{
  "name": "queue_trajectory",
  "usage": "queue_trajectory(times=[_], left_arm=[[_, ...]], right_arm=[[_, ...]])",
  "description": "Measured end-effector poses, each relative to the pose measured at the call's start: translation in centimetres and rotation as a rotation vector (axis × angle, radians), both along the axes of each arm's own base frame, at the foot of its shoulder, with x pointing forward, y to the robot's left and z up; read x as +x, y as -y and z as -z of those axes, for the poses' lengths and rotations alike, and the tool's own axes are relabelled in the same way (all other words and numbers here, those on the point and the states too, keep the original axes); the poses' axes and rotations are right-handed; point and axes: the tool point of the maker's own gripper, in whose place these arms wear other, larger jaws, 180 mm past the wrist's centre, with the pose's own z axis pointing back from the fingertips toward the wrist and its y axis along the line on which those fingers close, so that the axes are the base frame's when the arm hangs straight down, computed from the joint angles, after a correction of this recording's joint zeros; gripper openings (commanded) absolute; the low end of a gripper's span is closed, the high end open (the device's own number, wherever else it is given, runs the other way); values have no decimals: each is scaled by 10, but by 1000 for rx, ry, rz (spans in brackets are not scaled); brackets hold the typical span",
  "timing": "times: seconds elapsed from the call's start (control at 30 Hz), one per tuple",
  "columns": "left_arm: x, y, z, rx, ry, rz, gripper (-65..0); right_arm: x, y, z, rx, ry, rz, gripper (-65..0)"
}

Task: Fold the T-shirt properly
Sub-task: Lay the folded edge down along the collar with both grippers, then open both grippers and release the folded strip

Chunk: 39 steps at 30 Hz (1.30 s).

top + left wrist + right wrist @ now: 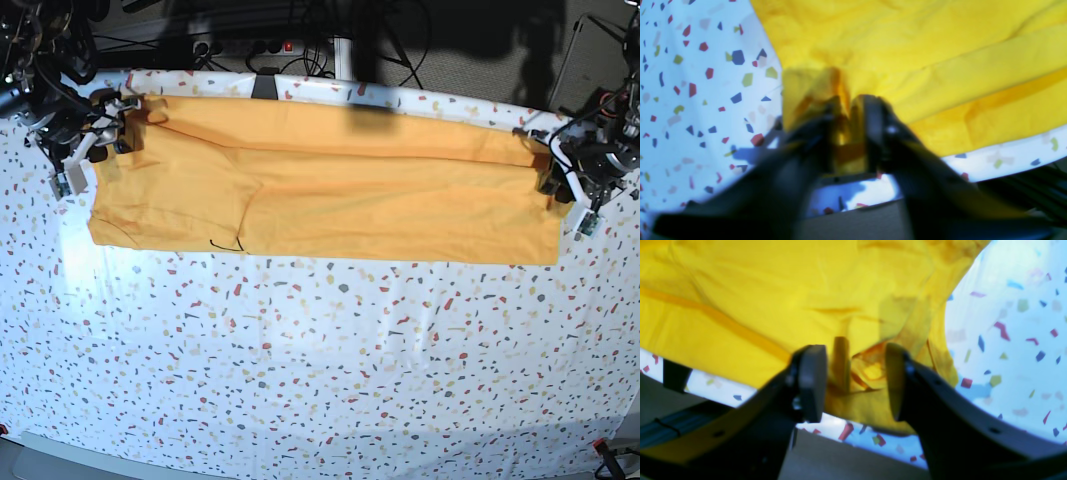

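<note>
Left wrist view: the left gripper sits low at centre, blurred. A bunched fold of the shirt fills the narrow gap between its dark jaws, so it looks closed on the cloth. The shirt spreads from 12 to 3 o'clock; the speckled table cover fills the 9 o'clock side.

Right wrist view: the right gripper has its jaws parted, with a crumpled shirt edge between them. The fingers do not visibly press the cloth, so the jaws stand apart around it. The shirt runs from 9 to 1 o'clock, the table cover at 3 o'clock.

Base view: the shirt lies folded into a long band across the far half of the table cover, from 10 to 2 o'clock. The right gripper is at its 10 o'clock corner, the left gripper at its 3 o'clock end.
</note>
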Motion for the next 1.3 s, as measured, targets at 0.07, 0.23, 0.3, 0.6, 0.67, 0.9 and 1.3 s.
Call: queue_trajectory(times=[0.07, 0.23, 0.3, 0.6, 0.67, 0.9, 1.3], left_arm=[[0, 0, 0, 1, 0, 0, -341], [1, 0, -1, 0, 6, -6, -341], [9, -3, -11, 12, 52, -42, -341], [62, -26, -49, 94, 229, -105, -341], [68, -38, -38, 62, 194, -152, -341], [61, -57, 15, -91, -42, -202, -341], [26, -32, 47, -366, -242, -146, -341]], right_arm=[[-3, 1, 2, -5, -18, 0, -348], [4, -11, -7, 84, 33, -4, -348], [11, -20, -21, 159, 98, -6, -348], [28, -35, -93, 254, 330, -46, -349], [28, -36, -99, 237, 344, -58, -349], [26, -42, -104, 223, 343, -83, -349], [25, -42, -102, 218, 330, -83, -349]])
